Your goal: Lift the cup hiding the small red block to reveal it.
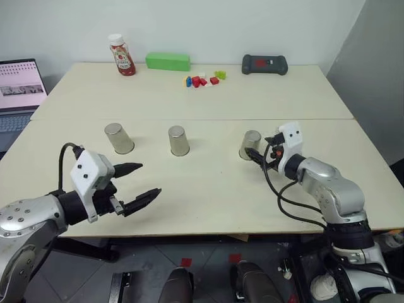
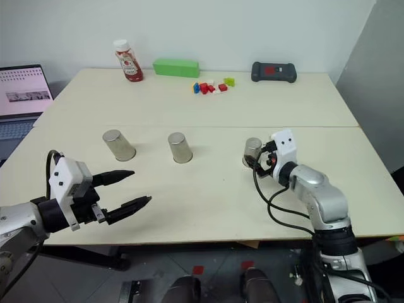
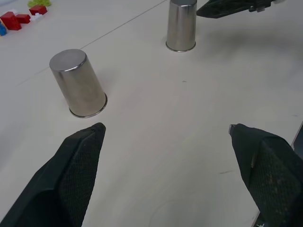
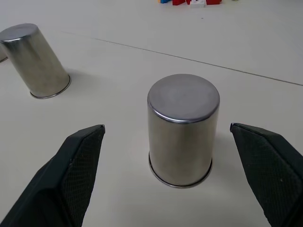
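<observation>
Three silvery cups stand upside down in a row on the table: a left cup (image 1: 118,138), a middle cup (image 1: 178,140) and a right cup (image 1: 250,144). The small red block is hidden. My right gripper (image 1: 257,156) is open just in front of the right cup; in the right wrist view its two fingers stand wide on either side of that cup (image 4: 182,130), apart from it. Over the table's front left my left gripper (image 1: 149,179) hangs open and empty, short of the middle cup (image 3: 78,82).
At the back of the table stand a ketchup bottle (image 1: 121,55), a long green block (image 1: 168,61), a heap of small coloured bricks (image 1: 202,79) and a black device (image 1: 264,64). A laptop (image 1: 22,85) sits off the left edge.
</observation>
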